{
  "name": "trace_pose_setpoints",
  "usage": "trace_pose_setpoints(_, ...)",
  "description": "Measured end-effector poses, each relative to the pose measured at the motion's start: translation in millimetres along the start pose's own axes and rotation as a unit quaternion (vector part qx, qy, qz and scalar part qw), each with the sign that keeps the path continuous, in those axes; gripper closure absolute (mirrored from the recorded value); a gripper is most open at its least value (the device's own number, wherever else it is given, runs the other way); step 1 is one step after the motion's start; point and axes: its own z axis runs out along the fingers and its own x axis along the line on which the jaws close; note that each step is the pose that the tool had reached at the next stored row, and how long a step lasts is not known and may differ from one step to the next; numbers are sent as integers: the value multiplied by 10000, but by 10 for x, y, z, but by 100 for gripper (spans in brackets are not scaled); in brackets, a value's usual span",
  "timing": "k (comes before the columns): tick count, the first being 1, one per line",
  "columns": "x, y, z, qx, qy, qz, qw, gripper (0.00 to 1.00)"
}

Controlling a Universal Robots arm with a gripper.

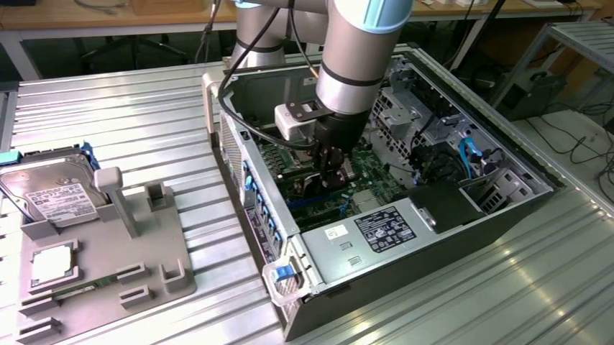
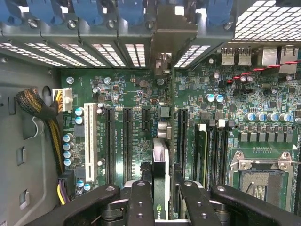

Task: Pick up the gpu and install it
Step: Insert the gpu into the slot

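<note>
My gripper (image 1: 333, 172) reaches down inside the open computer case (image 1: 499, 215), over the green motherboard (image 2: 136, 94). It is shut on the gpu (image 2: 161, 155), a thin dark card seen edge-on between the two black fingers (image 2: 141, 202). The card stands upright above the motherboard, between the long black expansion slots (image 2: 127, 141). Its grey metal bracket (image 2: 174, 33) lies against the case's rear slot openings. In the exterior view the gpu (image 1: 309, 188) shows as a dark shape under the gripper. Whether the card's edge sits in a slot is hidden.
Beside the card are a white slot (image 2: 89, 141), memory sticks (image 2: 202, 150) and the empty CPU socket (image 2: 261, 174). Blue latches (image 2: 94, 9) line the rear wall. Outside the case, a grey fixture (image 1: 106, 266) carries a silver hard drive (image 1: 53, 194) and a square chip (image 1: 53, 262).
</note>
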Motion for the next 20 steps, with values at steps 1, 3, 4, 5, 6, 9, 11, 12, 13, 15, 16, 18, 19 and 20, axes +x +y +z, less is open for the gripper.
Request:
trace_pose_setpoints(1, 0, 0, 1, 0, 0, 0, 10000, 73)
trace_pose_setpoints(3, -2, 0, 6, 0, -2, 0, 10000, 73)
trace_pose_setpoints(4, -5, 0, 8, 1, -3, 1, 10000, 73)
trace_pose_setpoints(5, -5, 0, 8, 1, -3, 0, 10000, 73)
trace_pose_setpoints(6, -5, 0, 8, 0, -3, 0, 10000, 73)
trace_pose_setpoints(9, -5, 1, 7, 0, -2, 0, 10000, 73)
trace_pose_setpoints(11, -5, 1, 12, 0, -1, 0, 10000, 73)
trace_pose_setpoints(12, -5, 1, 18, 0, -2, 0, 10000, 73)
trace_pose_setpoints(13, -5, 1, 24, 0, -3, 0, 10000, 73)
trace_pose_setpoints(15, -5, 1, 35, 0, -2, 1, 10000, 73)
trace_pose_setpoints(16, -5, 1, 41, 0, -2, 0, 10000, 73)
trace_pose_setpoints(18, -5, 1, 53, 0, -2, 0, 10000, 73)
trace_pose_setpoints(19, -5, 1, 61, 0, -2, 0, 10000, 73)
trace_pose_setpoints(20, -5, 1, 67, 0, -2, 1, 10000, 73)
